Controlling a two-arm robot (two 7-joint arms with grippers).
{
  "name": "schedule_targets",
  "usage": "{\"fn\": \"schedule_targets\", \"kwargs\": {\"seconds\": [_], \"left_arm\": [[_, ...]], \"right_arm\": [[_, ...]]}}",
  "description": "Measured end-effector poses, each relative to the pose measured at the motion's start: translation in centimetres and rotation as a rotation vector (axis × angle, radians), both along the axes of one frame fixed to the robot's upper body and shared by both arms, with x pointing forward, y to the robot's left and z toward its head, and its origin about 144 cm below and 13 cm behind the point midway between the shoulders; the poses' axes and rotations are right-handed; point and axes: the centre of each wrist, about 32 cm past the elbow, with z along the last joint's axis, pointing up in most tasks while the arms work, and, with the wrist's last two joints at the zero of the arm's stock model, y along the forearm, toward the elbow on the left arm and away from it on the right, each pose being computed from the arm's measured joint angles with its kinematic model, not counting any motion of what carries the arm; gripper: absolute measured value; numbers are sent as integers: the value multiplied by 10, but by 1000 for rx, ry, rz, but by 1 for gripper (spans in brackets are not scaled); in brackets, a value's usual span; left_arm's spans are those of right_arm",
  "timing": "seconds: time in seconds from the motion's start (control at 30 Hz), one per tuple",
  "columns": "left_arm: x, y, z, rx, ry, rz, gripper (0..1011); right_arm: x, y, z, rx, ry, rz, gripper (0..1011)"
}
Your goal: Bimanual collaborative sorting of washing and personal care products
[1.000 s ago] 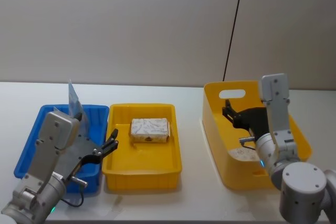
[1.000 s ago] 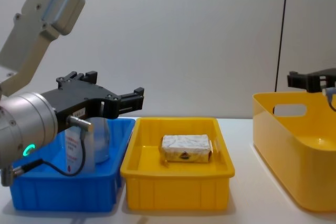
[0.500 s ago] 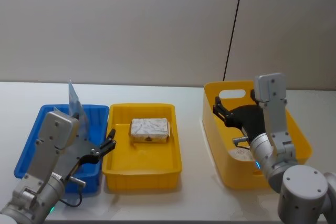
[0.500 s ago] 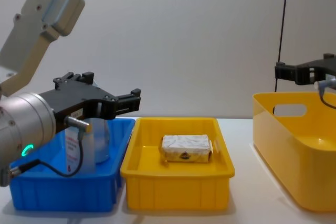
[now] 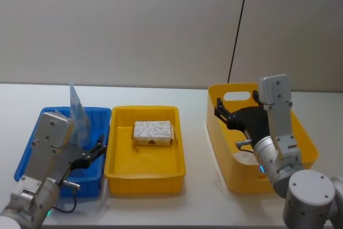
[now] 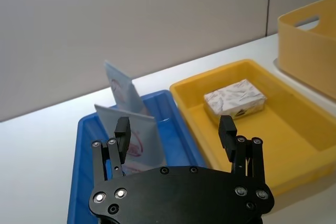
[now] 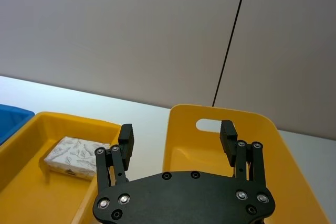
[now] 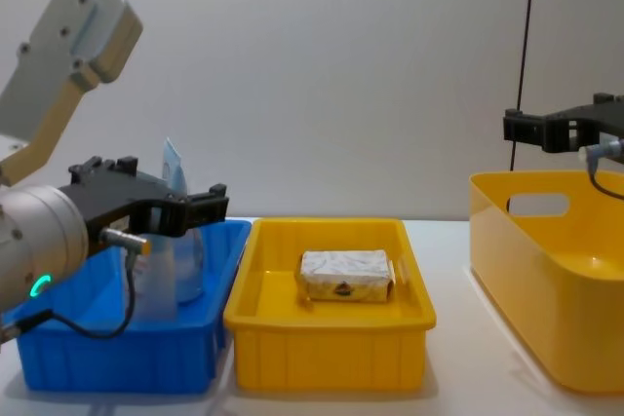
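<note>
Blue plastic forms the bin (image 5: pixel 28 151) on the left of a white table (image 5: pixel 193 96). A shallow yellow tray (image 5: pixel 144 178) sits just beside it in the middle, and a tall yellow bin (image 5: pixel 221 151) with a handle slot stands well apart on the right.

One wrapped block pack (image 5: pixel 153 133) – whitish, with a small dark logo – lies flat towards the back of the yellow tray, alone there. Two light-blue-and-white squeeze tubes (image 6: pixel 124 88) stand upright in the blue bin, flat crimped ends up.

The left gripper (image 6: pixel 174 127) hovers over the blue bin near its right wall, in front of the tubes and touching nothing. Its fingers are spread wide and empty.

The right gripper (image 7: pixel 177 129) hangs above the tall yellow bin, over its left rear part and clear of the rim. Its fingers are also spread wide, with nothing between them. A whitish item (image 5: pixel 245 157) lies on that bin's floor – mostly hidden behind the right arm, so what it is cannot be told.
</note>
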Motion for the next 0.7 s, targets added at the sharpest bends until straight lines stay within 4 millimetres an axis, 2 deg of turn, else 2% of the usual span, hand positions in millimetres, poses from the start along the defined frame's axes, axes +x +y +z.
{"fn": "schedule_targets", "kwargs": {"seconds": [0.7], "left_arm": [[35, 5, -16, -8, 105, 120, 1001]], "right_arm": [[-1, 1, 1, 3, -5, 8, 1004]]}}
